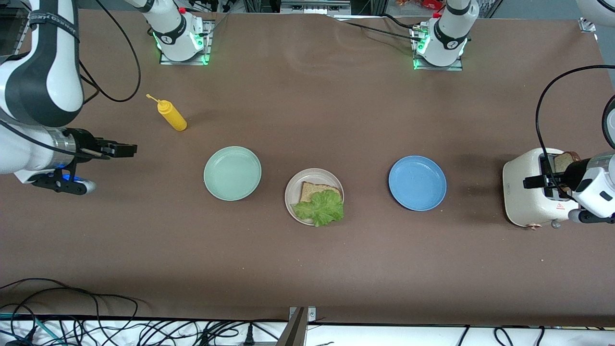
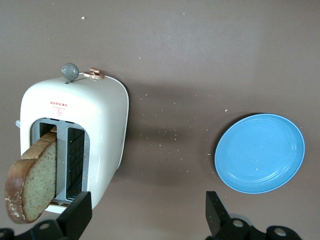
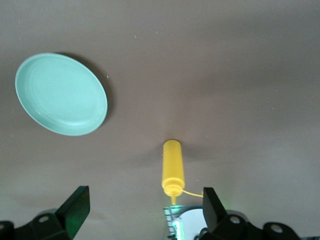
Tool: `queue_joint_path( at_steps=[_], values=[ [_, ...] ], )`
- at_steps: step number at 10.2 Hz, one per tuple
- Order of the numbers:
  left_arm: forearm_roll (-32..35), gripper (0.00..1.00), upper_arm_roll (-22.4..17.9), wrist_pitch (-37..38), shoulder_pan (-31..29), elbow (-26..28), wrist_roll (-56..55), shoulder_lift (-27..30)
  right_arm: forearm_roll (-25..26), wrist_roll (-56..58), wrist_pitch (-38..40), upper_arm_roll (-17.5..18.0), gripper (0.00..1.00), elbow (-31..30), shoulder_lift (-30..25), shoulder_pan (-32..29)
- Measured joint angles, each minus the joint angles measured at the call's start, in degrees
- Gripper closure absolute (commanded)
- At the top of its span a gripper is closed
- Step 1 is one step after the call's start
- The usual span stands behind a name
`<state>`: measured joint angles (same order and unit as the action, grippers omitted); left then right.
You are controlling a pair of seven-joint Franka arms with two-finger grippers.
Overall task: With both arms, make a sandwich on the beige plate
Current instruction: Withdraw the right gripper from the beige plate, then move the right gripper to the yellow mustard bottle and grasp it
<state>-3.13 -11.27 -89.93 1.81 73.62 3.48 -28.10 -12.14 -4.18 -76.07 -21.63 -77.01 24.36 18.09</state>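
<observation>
The beige plate point(image 1: 291, 191) sits mid-table between the two other plates. On it lies one brown bread slice point(image 1: 317, 189) with a ruffled lettuce leaf point(image 1: 321, 207) over its nearer edge. A second bread slice point(image 1: 565, 161) point(image 2: 31, 184) sticks up out of a slot of the white toaster point(image 1: 528, 197) point(image 2: 75, 125) at the left arm's end of the table. My left gripper point(image 1: 532, 182) point(image 2: 147, 210) hangs open over the toaster, holding nothing. My right gripper point(image 1: 129, 150) point(image 3: 145, 207) is open and empty over the table at the right arm's end.
A mint green plate point(image 1: 232, 173) point(image 3: 60, 94) lies toward the right arm's end and a blue plate point(image 1: 417, 182) point(image 2: 260, 152) toward the left arm's end. A yellow squeeze bottle point(image 1: 171, 114) point(image 3: 173, 167) stands upright near the right arm's base.
</observation>
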Motion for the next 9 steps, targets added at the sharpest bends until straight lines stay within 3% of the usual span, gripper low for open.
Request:
queue_joint_path(
  at_steps=[2,6,9],
  values=[
    [0.0,0.00,0.0,0.0,0.0,0.0,0.0,0.0,0.0,9.1,-4.6,-0.4,0.00,-5.8,-2.8,0.0],
    [0.0,0.00,0.0,0.0,0.1,0.1,0.0,0.0,0.0,27.7,-25.5,-1.8,0.00,-30.5,-15.9,0.1],
    [0.0,0.00,0.0,0.1,0.1,0.1,0.0,0.0,-2.7,44.7,-33.2,-5.3,0.00,-41.5,-21.0,0.1]
  ],
)
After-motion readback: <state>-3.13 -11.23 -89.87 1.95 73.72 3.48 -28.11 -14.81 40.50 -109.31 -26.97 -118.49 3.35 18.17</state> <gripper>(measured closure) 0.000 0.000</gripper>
